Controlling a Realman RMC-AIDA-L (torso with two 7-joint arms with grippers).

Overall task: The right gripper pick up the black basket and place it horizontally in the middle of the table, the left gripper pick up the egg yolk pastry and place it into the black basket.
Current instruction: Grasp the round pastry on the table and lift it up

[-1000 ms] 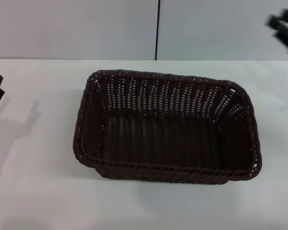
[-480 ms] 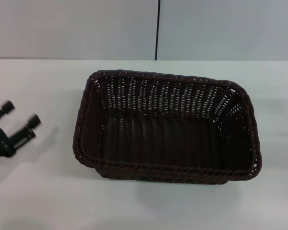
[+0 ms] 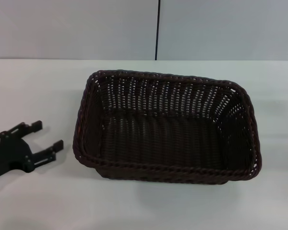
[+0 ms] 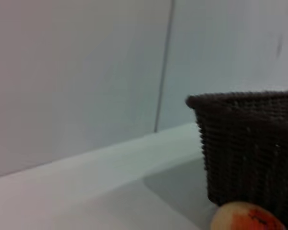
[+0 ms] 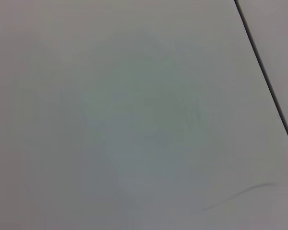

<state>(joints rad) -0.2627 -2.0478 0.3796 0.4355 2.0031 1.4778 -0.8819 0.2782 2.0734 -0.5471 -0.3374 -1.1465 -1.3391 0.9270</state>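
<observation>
Movement since a moment ago: your left gripper (image 3: 44,136) has swung in at the bench's (image 3: 38,81) left edge, jaws released and empty, beside the centred dark woven wicker basket (image 3: 165,127), the small cream orange-patched pastry (image 4: 247,218) still ungrasped.

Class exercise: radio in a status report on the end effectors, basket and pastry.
Left end effector open, beside dark woven wicker basket. Small cream, orange-patched egg yolk pastry near basket wall, not inside. Right end effector out of view. Nothing blocking.

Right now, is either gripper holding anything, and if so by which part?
Nothing is held. The left gripper is open beside the black basket; the egg yolk pastry lies free. The right gripper isn't in view.
</observation>
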